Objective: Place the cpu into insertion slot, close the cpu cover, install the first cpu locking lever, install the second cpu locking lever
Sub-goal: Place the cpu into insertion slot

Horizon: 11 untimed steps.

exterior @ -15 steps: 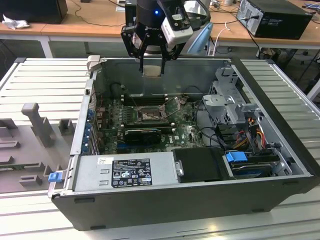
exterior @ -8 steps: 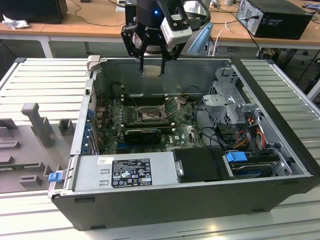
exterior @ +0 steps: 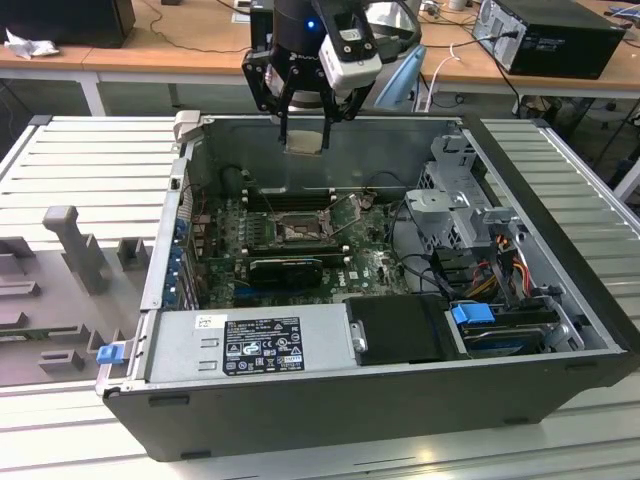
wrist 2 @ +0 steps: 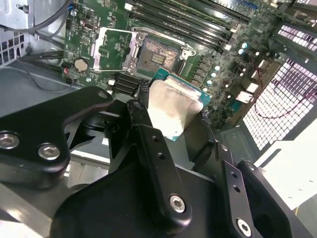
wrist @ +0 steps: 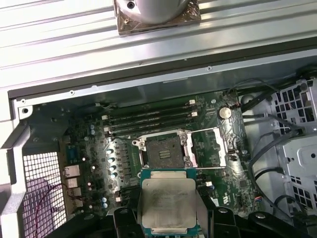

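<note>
The black gripper [exterior: 304, 138] was clenched on the small flat square cpu with a silvery-beige metal face [wrist: 168, 203], gripping it by opposite edges, high above the open dark computer case [exterior: 380, 410]. Misalignment looked like the main risk. A chip tilted or twisted in that grasp could meet the small square dark insertion slot with its silvery rim [wrist: 164, 151] askew and damage the contacts. It could also catch the thin silvery hinged cpu cover [wrist: 212, 146], which was swung open just beside the slot. The chip sat centred in the grasp, well apart from the slot.
</note>
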### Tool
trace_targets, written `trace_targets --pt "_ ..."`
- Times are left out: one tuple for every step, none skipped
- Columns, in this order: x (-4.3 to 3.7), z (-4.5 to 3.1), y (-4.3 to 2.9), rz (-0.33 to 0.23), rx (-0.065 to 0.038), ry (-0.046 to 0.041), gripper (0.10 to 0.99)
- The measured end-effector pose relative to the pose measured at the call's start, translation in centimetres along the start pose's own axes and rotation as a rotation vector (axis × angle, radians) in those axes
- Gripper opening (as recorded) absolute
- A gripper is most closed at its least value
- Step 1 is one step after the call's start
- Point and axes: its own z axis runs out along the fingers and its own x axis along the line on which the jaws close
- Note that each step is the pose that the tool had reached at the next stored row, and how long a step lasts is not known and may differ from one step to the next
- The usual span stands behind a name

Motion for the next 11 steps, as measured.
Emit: trace_targets --pt "0.0 0.01 0.0 0.01 0.0 -0.0011 0.525" --pt "0.0 0.03 0.0 0.019 0.001 -0.0022 0.525" --pt "0.0 0.04 -0.01 0.044 0.003 -0.0048 0.525" --pt "0.0 0.06 0.0 0.061 0.003 -0.0063 0.525" --pt "0.0 0.07 0.0 0.085 0.003 -0.0084 0.525" --pt "-0.01 0.11 0.0 0.1 0.003 -0.0097 0.525" --pt "-0.01 0.16 -0.01 0.104 0.003 -0.0101 0.525" --pt "-0.01 0.21 -0.01 0.105 0.003 -0.0102 0.525" --pt "0.0 0.31 -0.04 0.106 0.003 -0.0103 0.525" --pt "0.0 0.34 -0.05 0.106 0.003 -0.0103 0.525" --pt "-0.01 0.39 -0.05 0.106 0.003 -0.0103 0.525"
